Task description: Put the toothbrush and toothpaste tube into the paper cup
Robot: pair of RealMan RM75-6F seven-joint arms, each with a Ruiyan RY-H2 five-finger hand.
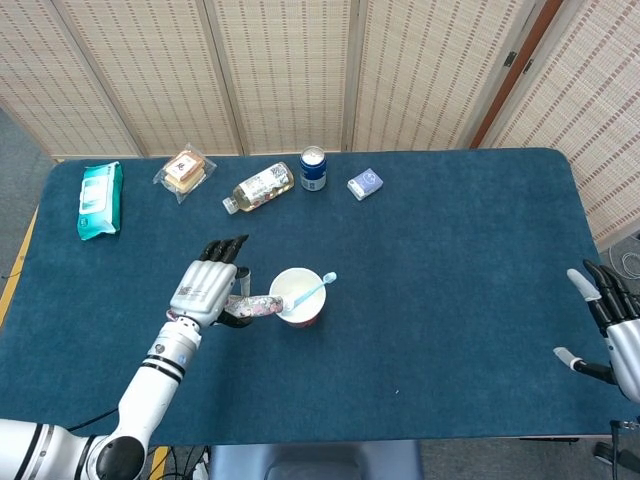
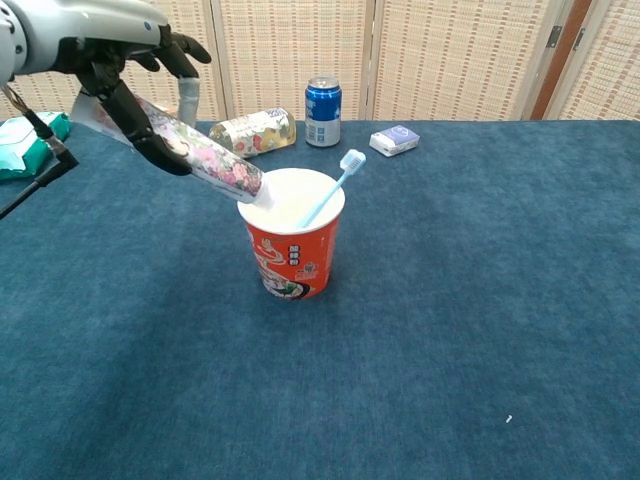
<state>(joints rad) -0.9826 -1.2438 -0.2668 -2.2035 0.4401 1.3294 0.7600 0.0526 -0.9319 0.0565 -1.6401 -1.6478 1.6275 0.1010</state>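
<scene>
Now toothpaste tube point(image 2: 200, 152) tilted, cap toward paper cup point(image 2: 291, 255)

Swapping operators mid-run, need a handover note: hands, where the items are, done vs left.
Left hand holds the toothpaste tube, tilted cap-down, its cap at the paper cup rim.
Right hand open, holding nothing, at the table's right edge.
Done: toothbrush stands in the cup, head leaning out over the rim.
Left: ease the tube into the cup, release, withdraw the left hand.
</scene>
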